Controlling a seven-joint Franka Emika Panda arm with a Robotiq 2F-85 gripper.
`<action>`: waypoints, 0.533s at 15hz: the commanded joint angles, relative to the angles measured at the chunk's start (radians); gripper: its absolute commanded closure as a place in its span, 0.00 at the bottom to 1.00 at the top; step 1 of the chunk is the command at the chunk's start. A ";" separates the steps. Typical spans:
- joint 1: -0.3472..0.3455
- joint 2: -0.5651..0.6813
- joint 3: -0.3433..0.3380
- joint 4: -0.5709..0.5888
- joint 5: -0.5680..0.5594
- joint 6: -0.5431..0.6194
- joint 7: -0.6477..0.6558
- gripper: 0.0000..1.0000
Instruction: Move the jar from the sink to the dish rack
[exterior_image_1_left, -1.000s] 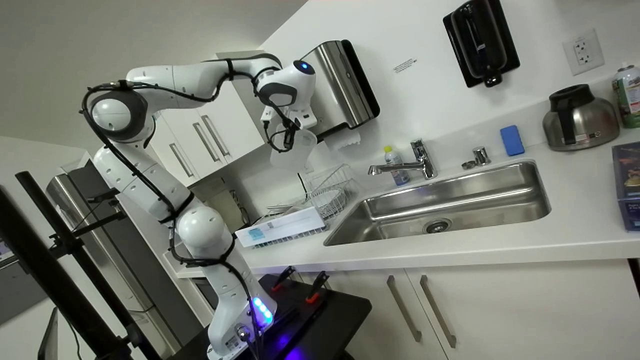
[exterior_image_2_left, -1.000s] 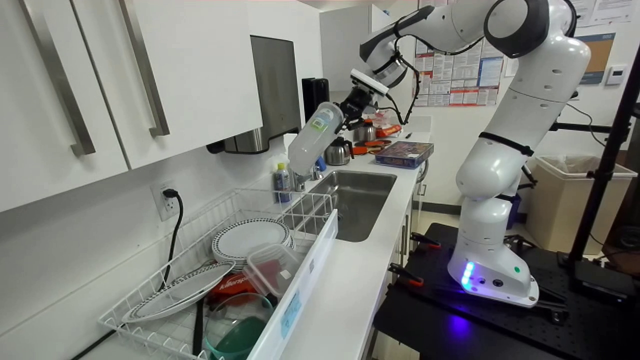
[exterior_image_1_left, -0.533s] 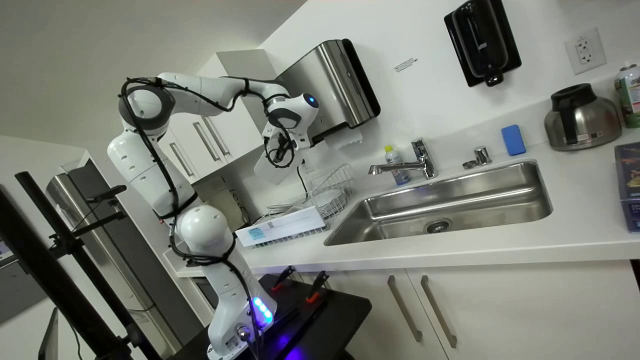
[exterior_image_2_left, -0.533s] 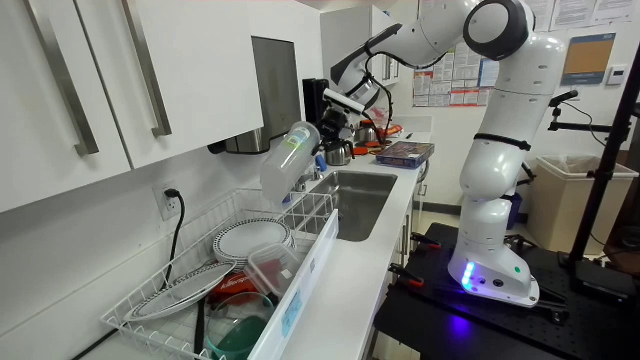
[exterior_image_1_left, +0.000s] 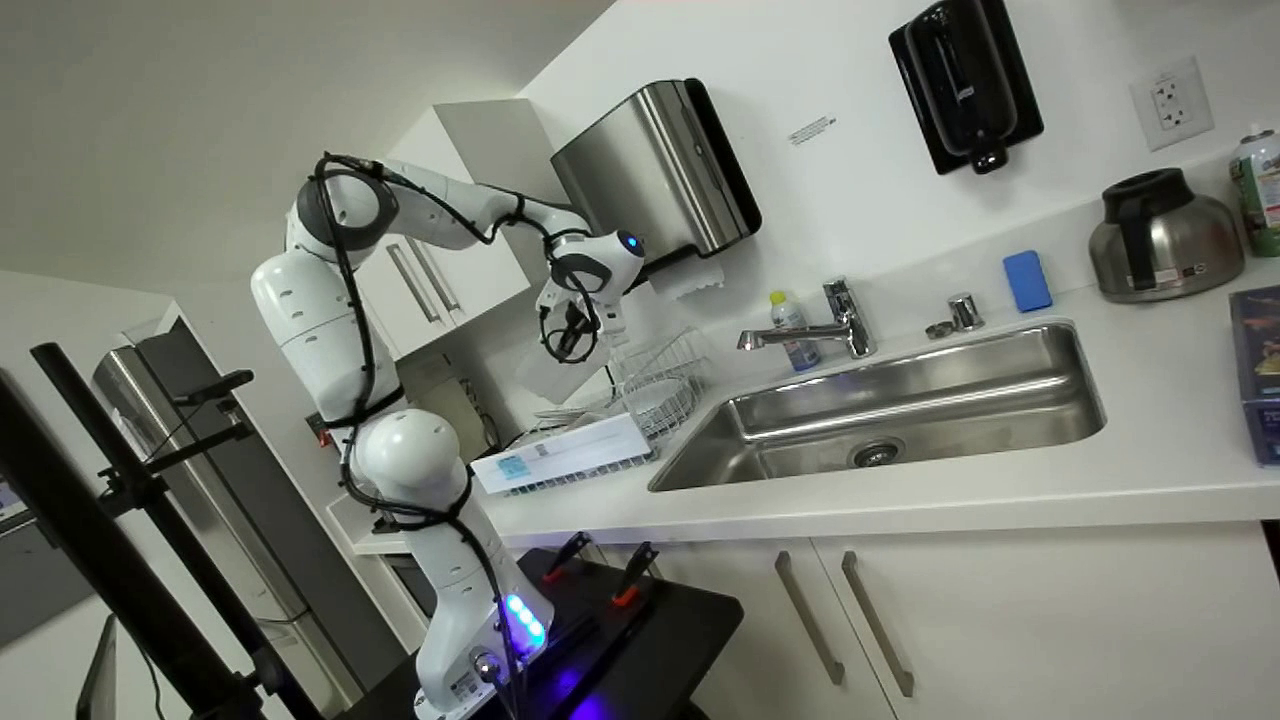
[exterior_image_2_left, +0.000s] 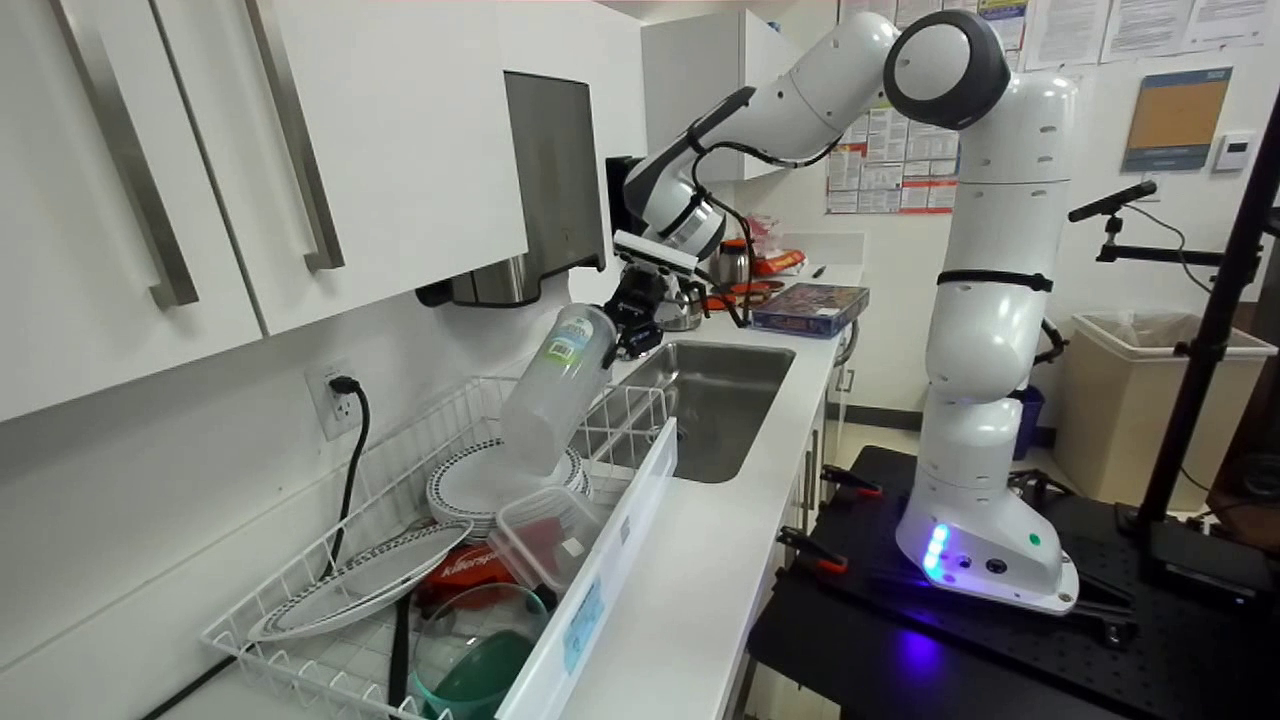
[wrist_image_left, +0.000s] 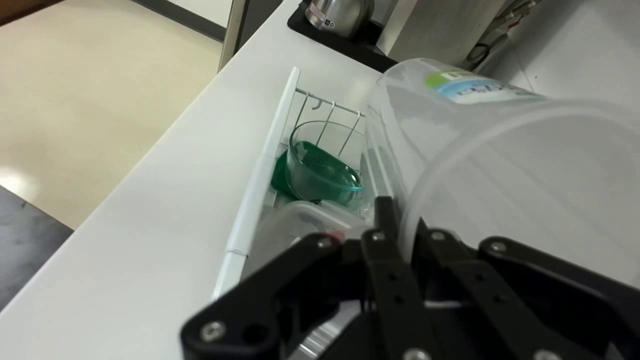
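Observation:
The jar (exterior_image_2_left: 562, 385) is a tall translucent plastic container with a green and blue label. It is tilted, its base pointing down and away from the gripper. My gripper (exterior_image_2_left: 622, 335) is shut on the wall at the jar's open rim. In the wrist view the jar (wrist_image_left: 400, 130) fills the right side, with its rim between the fingertips (wrist_image_left: 404, 220). The jar hangs above the plate stack at the sink-side end of the dish rack (exterior_image_2_left: 625, 530). The rack's whitish front panel (exterior_image_1_left: 565, 455) also shows in an exterior view. The sink (exterior_image_2_left: 720, 410) holds nothing visible.
The rack holds a plate stack (exterior_image_2_left: 470, 490), leaning plates (exterior_image_2_left: 370, 580), a clear plastic box (exterior_image_2_left: 550, 535) and a glass bowl with a green one (exterior_image_2_left: 480, 650). A tap (exterior_image_1_left: 845, 320) and a yellow-capped bottle (exterior_image_1_left: 790, 330) stand behind the sink. Upper cabinets (exterior_image_2_left: 400, 150) overhang the rack.
My arm has come down and moved from above the sink's rack-side end to over the rack, carrying the jar lower. The gripper has stayed shut on the jar's rim.

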 joint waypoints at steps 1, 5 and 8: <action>0.009 0.011 -0.006 0.005 0.001 -0.001 0.000 0.94; 0.014 0.023 -0.004 0.015 0.007 0.015 -0.003 0.99; 0.041 0.072 0.018 0.037 0.023 0.074 -0.006 0.99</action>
